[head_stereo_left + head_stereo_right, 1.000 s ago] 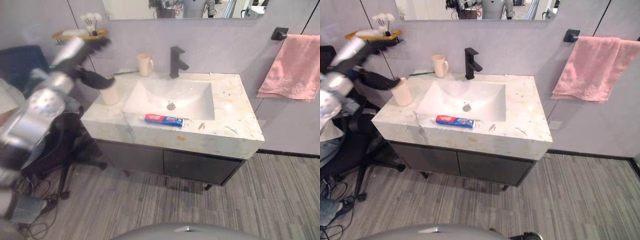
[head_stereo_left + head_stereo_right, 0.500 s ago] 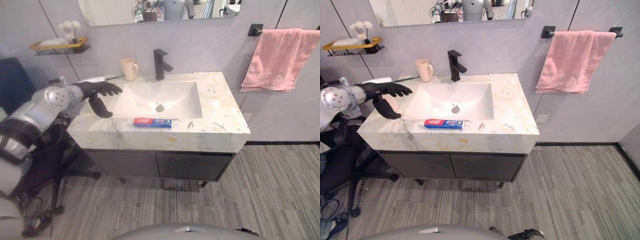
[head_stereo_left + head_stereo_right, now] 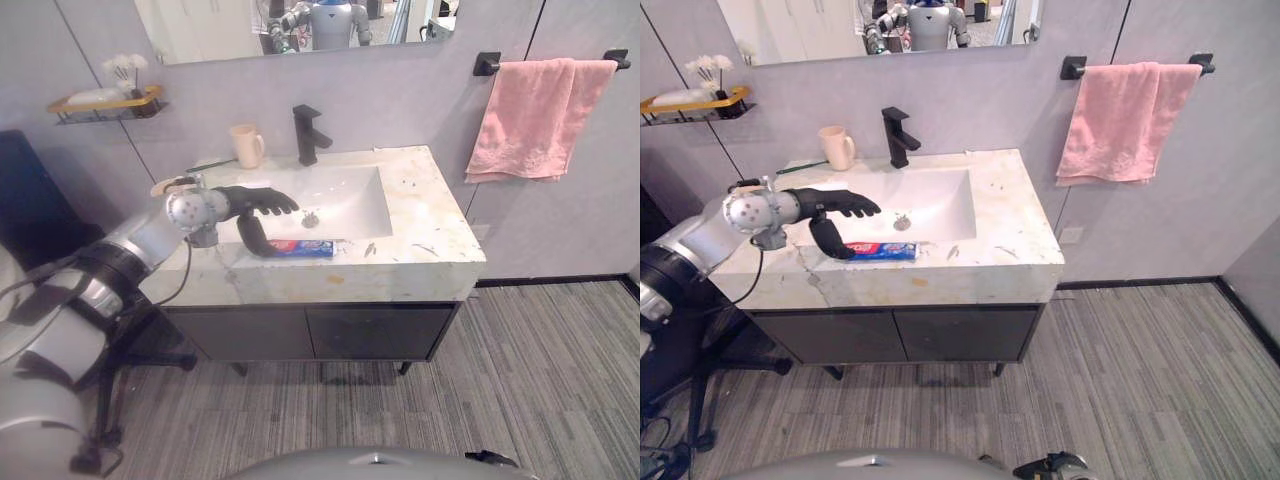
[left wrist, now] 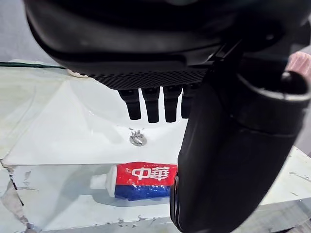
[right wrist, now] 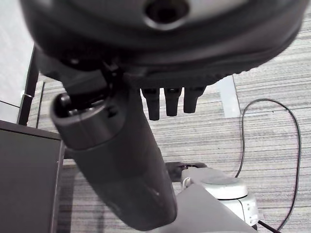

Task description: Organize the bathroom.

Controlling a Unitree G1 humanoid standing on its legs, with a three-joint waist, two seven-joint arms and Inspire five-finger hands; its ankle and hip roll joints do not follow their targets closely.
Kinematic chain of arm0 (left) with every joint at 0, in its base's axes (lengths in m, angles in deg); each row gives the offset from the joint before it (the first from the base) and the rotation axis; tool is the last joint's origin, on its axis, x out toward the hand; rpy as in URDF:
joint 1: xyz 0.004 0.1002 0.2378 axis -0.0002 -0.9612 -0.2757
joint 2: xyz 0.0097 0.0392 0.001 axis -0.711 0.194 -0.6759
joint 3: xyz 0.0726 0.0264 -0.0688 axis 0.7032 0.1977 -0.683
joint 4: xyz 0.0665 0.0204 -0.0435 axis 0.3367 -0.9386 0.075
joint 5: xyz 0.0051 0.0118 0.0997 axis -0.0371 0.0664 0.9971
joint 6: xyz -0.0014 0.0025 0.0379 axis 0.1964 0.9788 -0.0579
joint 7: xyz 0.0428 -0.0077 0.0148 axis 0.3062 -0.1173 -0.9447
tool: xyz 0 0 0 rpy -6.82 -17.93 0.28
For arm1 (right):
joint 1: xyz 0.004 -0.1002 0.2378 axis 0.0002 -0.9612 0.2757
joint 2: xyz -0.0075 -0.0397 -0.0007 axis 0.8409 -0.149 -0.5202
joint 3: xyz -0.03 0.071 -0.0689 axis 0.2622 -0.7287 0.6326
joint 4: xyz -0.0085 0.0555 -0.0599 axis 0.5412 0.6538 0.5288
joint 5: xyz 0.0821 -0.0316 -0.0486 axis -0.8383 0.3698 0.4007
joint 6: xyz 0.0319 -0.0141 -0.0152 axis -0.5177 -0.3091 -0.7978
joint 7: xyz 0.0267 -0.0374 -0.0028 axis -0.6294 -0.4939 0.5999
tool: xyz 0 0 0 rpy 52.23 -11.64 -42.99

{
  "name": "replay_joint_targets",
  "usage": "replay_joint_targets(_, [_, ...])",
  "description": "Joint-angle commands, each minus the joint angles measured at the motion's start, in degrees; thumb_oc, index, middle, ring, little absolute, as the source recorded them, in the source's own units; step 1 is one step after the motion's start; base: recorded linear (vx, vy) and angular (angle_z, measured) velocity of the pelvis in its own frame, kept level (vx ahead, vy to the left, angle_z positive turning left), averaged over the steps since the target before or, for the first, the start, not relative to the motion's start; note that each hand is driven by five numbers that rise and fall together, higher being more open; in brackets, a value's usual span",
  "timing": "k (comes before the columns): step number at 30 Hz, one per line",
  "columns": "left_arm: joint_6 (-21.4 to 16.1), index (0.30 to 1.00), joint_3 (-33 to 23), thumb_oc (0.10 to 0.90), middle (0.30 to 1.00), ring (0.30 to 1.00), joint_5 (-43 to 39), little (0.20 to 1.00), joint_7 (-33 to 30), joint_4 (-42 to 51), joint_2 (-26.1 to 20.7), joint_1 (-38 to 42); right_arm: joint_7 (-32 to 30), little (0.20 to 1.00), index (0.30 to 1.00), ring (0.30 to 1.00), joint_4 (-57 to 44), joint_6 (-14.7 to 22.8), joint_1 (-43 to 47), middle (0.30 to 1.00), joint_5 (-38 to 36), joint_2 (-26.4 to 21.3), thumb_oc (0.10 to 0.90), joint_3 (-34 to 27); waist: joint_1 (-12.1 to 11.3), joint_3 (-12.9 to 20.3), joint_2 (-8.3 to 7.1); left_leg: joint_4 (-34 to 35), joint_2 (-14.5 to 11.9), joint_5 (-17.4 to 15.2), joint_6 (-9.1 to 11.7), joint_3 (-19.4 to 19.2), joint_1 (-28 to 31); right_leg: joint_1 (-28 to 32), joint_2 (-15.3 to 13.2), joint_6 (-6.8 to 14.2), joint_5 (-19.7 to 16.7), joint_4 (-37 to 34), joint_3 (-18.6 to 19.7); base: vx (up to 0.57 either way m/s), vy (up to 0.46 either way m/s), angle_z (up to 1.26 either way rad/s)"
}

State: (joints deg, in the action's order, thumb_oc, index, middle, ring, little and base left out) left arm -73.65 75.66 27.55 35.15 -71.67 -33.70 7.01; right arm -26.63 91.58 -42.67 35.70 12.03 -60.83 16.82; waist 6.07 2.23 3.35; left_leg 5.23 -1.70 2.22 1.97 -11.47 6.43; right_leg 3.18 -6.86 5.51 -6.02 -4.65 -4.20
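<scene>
A red, white and blue toothpaste tube [image 3: 305, 247] lies on the marble counter [image 3: 420, 235] along the front rim of the white sink [image 3: 345, 200]. My left hand [image 3: 245, 202] hovers open over the sink's left part, fingers straight. Its thumb [image 4: 223, 145] points down beside the tube's [image 4: 141, 180] left end; whether they touch I cannot tell. The right hand [image 5: 116, 160] hangs open over the striped floor, holding nothing.
A cream mug [image 3: 246, 146] and a black faucet [image 3: 308, 133] stand at the counter's back. A pink towel [image 3: 535, 115] hangs on a wall bar at the right. A yellow shelf [image 3: 105, 100] with flowers is on the left wall. Dark cabinet doors [image 3: 310, 335] are below.
The camera has shifted. My left hand has moved right from the counter's left side, over the sink, bringing its thumb down by the toothpaste tube.
</scene>
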Motion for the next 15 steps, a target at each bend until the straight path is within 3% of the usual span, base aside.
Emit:
replay_joint_targets(1, [0.18, 0.9, -5.09, 0.8, 0.9, 0.9, 3.69, 0.9, -3.88, -4.65, -2.7, 7.91, -0.51, 0.9, 0.9, 0.9, 3.61, 1.44, 3.51, 0.9, 1.64, -1.63, 0.8, 2.04, -0.25, 0.83, 0.46, -0.23, 0.82, -3.47, -2.98, 1.78, 1.39, 1.65, -0.63, 1.88, 0.13, -0.35, 2.9, 0.0, 0.0, 0.0])
replay_joint_targets(5, [0.6, 0.9, -5.15, 0.8, 0.9, 0.9, 6.1, 0.9, -5.84, -6.54, -2.21, 7.86, -0.73, 0.9, 0.9, 0.9, 3.47, 1.63, 3.17, 0.9, 1.28, -1.48, 0.8, 2.09, -0.09, 0.98, 0.51, -0.23, 0.83, -3.49, -3.01, 1.79, 1.4, 1.73, -0.51, 1.8, 0.3, -0.35, 2.92, 0.01, -0.01, -0.03])
replay_joint_targets(8, [-0.18, 0.9, -4.47, 0.8, 0.9, 0.9, 6.36, 0.9, -4.81, -7.48, -2.49, 8.74, -0.96, 0.9, 0.9, 0.9, 3.61, 1.78, 3.01, 0.9, 0.93, -1.38, 0.8, 2.02, -0.05, 1.09, 0.48, -0.23, 0.81, -3.44, -2.95, 1.85, 1.31, 1.7, -0.43, 1.81, 0.31, -0.35, 2.91, 0.01, -0.007, 0.0])
replay_joint_targets(15, [1.8, 0.9, -3.29, 0.8, 0.9, 0.9, 5.33, 0.9, -2.3, -7.06, -2.94, 9.74, -1.43, 0.9, 0.9, 0.9, 3.27, 1.53, 2.58, 0.9, 0.8, -1.83, 0.8, 2.07, 0.35, 0.9, 0.61, -0.23, 0.6, -3.32, -2.81, 1.81, 1.31, 1.66, -0.08, 1.7, 0.43, -0.35, 3.22, 0.0, 0.0, 0.0])
